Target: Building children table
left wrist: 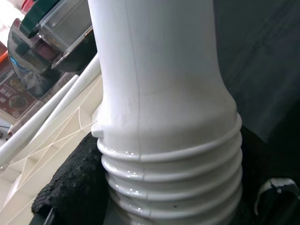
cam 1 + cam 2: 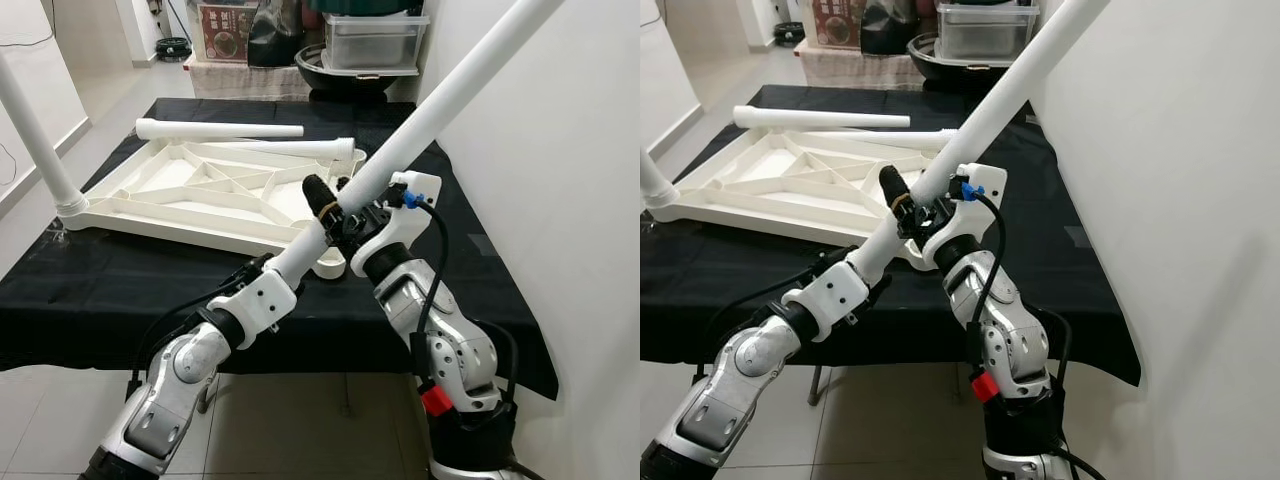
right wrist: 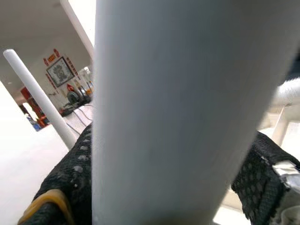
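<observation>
I have a long white plastic table leg (image 2: 430, 110) in both grippers, slanting up and away over the black-draped work table (image 2: 120, 285). My left gripper (image 2: 285, 262) is closed round its lower end, just by the ridged screw thread (image 1: 173, 173), and my right gripper (image 2: 335, 215) is clamped on the shaft a little higher. The white ribbed plastic tabletop (image 2: 200, 195) lies upside down on the cloth beyond, one leg (image 2: 35, 135) already standing in its near-left corner and two more loose legs (image 2: 215, 130) lying along its back edge. I judge this is the leg-fitting step: next I must bring the threaded end to the near corner socket (image 2: 330, 265), square it up, then twist it home.
</observation>
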Controlling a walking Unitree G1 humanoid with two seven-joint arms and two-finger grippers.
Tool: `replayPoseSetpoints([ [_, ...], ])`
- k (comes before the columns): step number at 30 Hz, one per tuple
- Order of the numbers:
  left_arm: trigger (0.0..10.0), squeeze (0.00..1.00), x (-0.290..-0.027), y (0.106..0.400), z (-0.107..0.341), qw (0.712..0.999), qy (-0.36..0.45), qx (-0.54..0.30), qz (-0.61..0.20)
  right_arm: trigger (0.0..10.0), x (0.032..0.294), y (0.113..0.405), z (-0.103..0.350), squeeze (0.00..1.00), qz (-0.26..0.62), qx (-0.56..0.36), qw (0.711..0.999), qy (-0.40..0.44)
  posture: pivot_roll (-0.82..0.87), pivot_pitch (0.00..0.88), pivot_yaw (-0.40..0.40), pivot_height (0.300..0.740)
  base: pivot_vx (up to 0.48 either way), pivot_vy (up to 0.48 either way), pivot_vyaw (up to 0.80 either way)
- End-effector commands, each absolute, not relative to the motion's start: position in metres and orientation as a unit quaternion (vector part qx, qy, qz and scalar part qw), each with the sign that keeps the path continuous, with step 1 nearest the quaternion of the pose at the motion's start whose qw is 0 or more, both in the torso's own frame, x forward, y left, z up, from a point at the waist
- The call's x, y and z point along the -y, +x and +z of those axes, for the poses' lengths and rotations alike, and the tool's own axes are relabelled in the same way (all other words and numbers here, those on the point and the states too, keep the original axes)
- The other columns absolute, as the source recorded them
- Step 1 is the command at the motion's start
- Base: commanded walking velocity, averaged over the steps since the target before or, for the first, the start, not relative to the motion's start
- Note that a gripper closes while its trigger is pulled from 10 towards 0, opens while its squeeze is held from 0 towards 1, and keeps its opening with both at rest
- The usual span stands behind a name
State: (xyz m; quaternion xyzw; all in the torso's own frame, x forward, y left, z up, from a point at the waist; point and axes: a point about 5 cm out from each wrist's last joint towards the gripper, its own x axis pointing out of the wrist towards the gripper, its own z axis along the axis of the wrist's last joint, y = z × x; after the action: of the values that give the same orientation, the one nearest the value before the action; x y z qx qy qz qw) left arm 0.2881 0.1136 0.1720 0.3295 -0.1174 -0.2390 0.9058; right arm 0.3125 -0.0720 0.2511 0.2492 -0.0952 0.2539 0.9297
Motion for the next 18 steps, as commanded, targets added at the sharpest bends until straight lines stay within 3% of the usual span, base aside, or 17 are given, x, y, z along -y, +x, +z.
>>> replayPoseSetpoints([
  [1, 10.0, 0.00, -0.1126, 0.2851, 0.1757, 0.901, 0.335, 0.130, -0.245, 10.0, 0.0647, 0.3106, 0.2548, 0.00, 0.275, 0.090, 0.917, 0.273, 0.06, 0.070, -0.028, 0.740, 0.000, 0.000, 0.00],
  [18, 10.0, 0.00, -0.1098, 0.2776, 0.1672, 0.897, 0.337, 0.117, -0.261, 10.0, 0.0630, 0.3117, 0.2567, 0.00, 0.282, 0.085, 0.913, 0.284, 0.06, 0.086, -0.024, 0.740, 0.000, 0.000, 0.00],
])
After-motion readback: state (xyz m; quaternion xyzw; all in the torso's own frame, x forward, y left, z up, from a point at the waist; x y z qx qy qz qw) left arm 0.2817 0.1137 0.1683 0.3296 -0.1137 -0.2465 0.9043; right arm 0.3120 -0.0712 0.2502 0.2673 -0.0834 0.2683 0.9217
